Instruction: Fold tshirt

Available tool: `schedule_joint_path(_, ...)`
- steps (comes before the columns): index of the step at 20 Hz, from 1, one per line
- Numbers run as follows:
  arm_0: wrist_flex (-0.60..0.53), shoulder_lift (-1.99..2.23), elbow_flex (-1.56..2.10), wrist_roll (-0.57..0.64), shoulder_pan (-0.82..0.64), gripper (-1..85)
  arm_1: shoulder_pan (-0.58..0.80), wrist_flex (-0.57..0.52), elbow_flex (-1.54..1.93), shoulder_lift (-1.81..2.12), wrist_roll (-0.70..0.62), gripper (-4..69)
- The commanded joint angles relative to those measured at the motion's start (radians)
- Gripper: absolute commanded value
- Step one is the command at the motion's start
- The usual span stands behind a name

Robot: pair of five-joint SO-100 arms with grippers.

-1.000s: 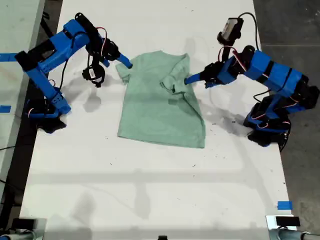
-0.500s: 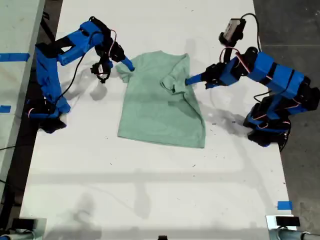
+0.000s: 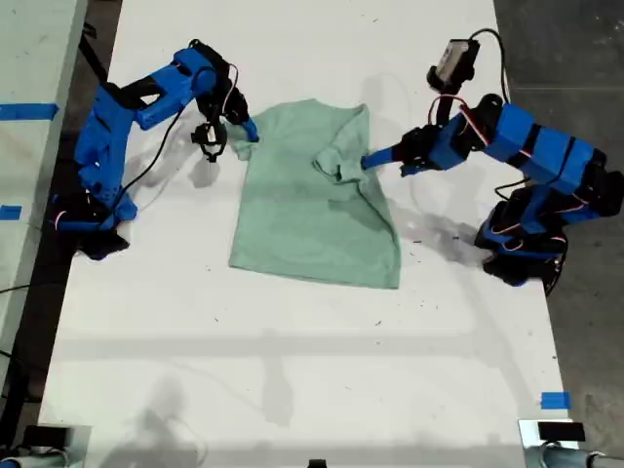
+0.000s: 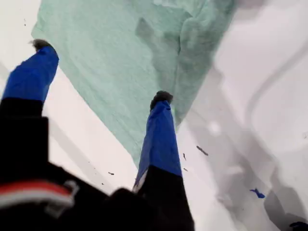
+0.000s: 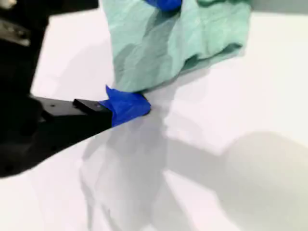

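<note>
Tshirt (image 3: 314, 200) lies on the white table (image 3: 292, 370), toward the far half of the exterior view, roughly midway between the two arms. Pale mint green, mostly flat. The sleeve on the exterior view's right is folded inward over the chest, a bunched ridge near the collar.

My first gripper (image 4: 101, 72) is on the arm at the exterior view's right. Its wrist view shows two blue fingers spread wide apart: one dark tip (image 4: 161, 97) hovers above the cloth near the shirt's side edge, the other tip (image 4: 41, 44) sits beyond the shirt's edge, over bare table. Nothing pinched between them. In the exterior view its blue tip (image 3: 375, 156) hovers above the shirt by the folded sleeve.

My second gripper (image 5: 144, 53) is on the arm at the exterior view's left, at the shirt's other sleeve (image 3: 244, 132). Its wrist view shows one blue finger (image 5: 126, 106) under the sleeve edge and another (image 5: 166, 4) above, cloth bunched between them: jaws still open around the tshirt sleeve
</note>
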Motion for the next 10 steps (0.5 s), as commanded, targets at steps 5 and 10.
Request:
schedule_joint_path(5, 0.044, 0.055, -0.023, -0.046, 0.000, 0.0, -0.014, -0.051, 0.014, 0.052, 0.017, 34.8)
schedule_joint_path(10, 0.069, 0.276, -0.009, -0.081, 0.049, 0.0, -0.018, -0.063, 0.035, 0.055, 0.026, 34.7)
